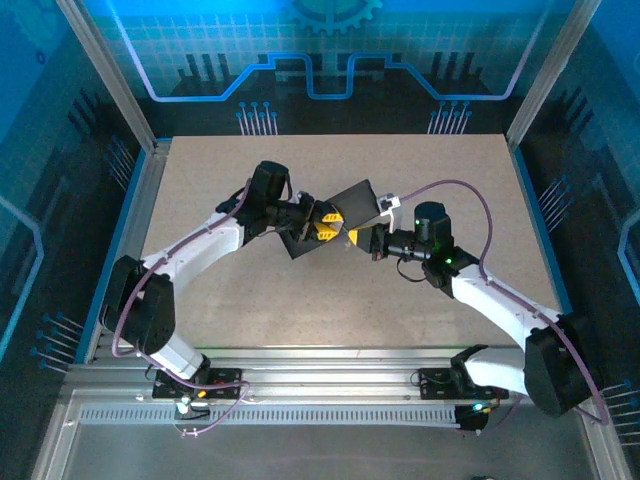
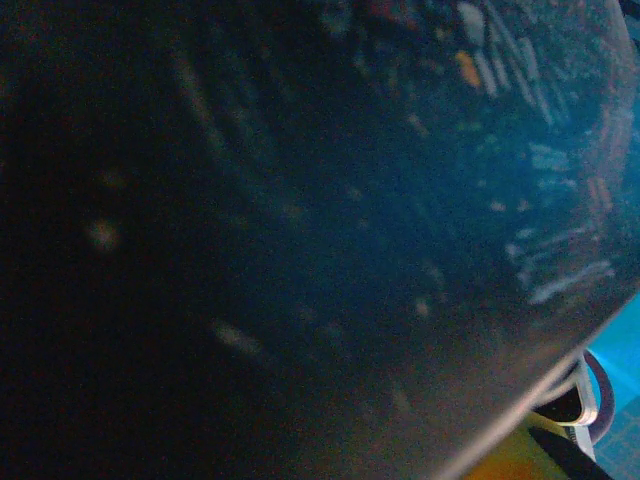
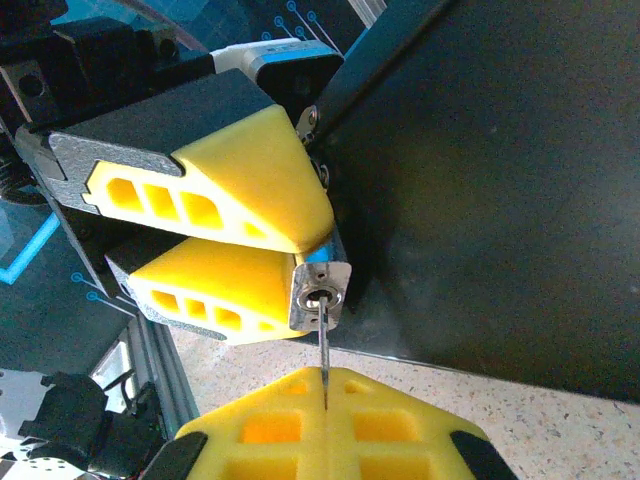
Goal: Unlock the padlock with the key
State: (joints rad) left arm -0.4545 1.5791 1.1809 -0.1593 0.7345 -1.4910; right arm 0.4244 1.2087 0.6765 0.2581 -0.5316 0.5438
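The thin silvery key (image 3: 324, 350) stands upright with its tip in the keyhole of the small metal padlock (image 3: 320, 295). Its lower end is pinched between the pressed-together yellow fingers of the right gripper (image 3: 325, 392). The left gripper (image 3: 316, 250) clamps the padlock. A dark box (image 3: 500, 180) lies just behind, above the speckled worktop (image 3: 560, 430).

I see white arms (image 1: 195, 245) with black joints, looping purple cables (image 1: 455, 181), and yellow fingers (image 3: 240, 180) with cut-out holes.
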